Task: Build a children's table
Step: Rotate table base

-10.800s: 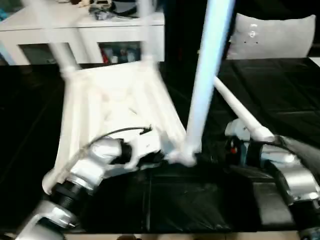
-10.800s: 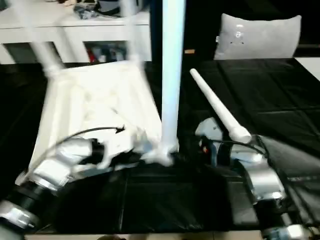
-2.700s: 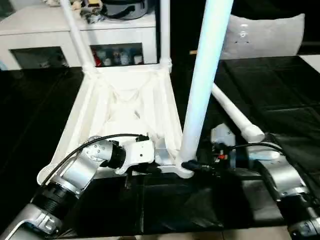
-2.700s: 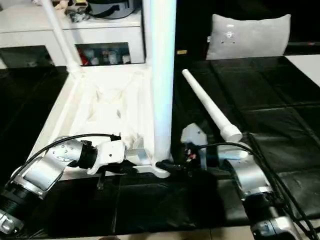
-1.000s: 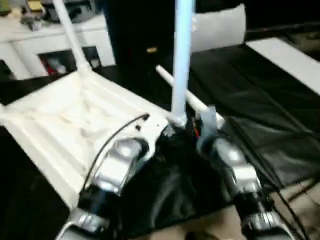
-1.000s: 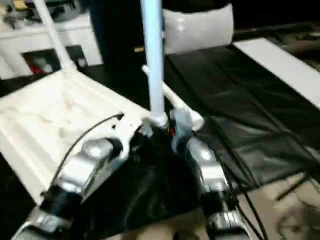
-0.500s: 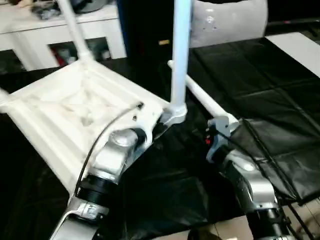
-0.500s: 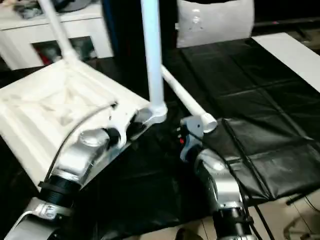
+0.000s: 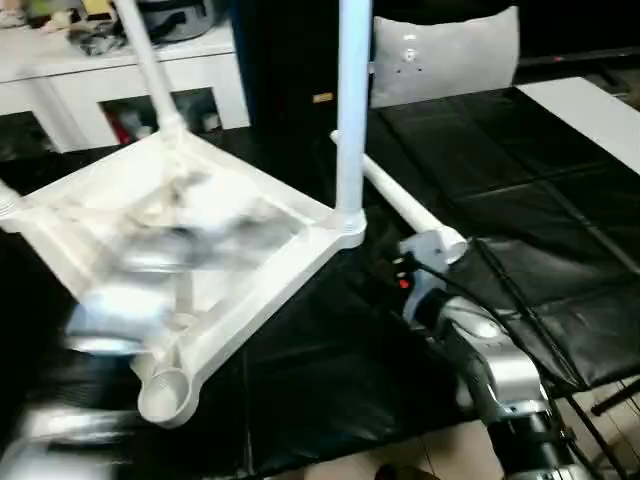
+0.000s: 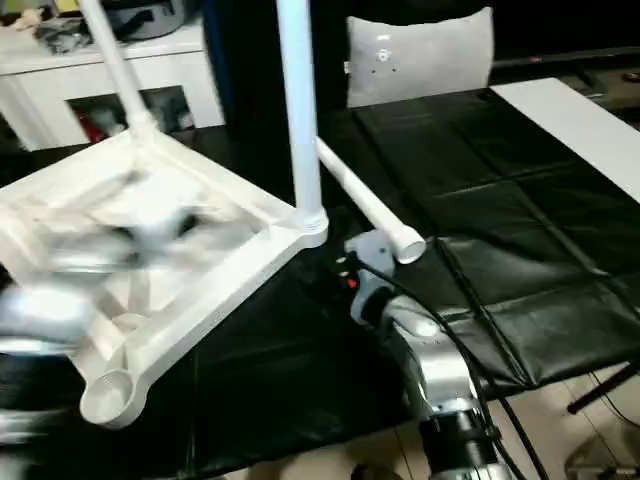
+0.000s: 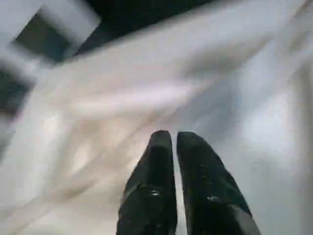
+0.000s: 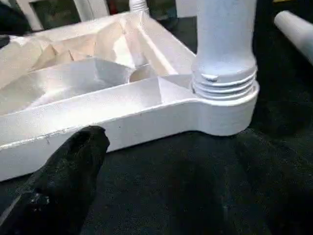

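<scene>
Swung the left arm (image 9: 125, 300) away from the near leg corner since half a second ago; now sweeping it in a blur over the upturned tabletop (image 9: 255, 290). Keeps the left hand (image 11: 173, 139) nearly pinched together, black fingers (image 11: 159, 161) almost touching, gripping nothing, ribbed white plastic close beneath. Holds the right hand (image 10: 348, 272) spread wide and empty, just short of the corner socket (image 12: 222, 115) with the upright leg (image 9: 350, 110) in it. Leaves the tabletop resting underside-up on the black-covered table (image 9: 540, 190), skewed, with a second leg (image 9: 150, 70) standing at the far corner and an empty socket (image 9: 165, 392) at the nearest corner. Leaves the loose leg (image 9: 400, 205) lying on the black cover just behind the right hand, in front of the grey cushion (image 9: 445, 55). Now for the worries: nothing steadying that tall upright leg, and thread ridges on show above its socket, so probably not screwed fully home. Could tip or wobble it out with one brush from the sweeping left arm against the tabletop. Could also spin the light tabletop further round and carry the empty socket out of easy reach. Might nudge the loose leg with the right wrist and send it rolling away across the cover.
</scene>
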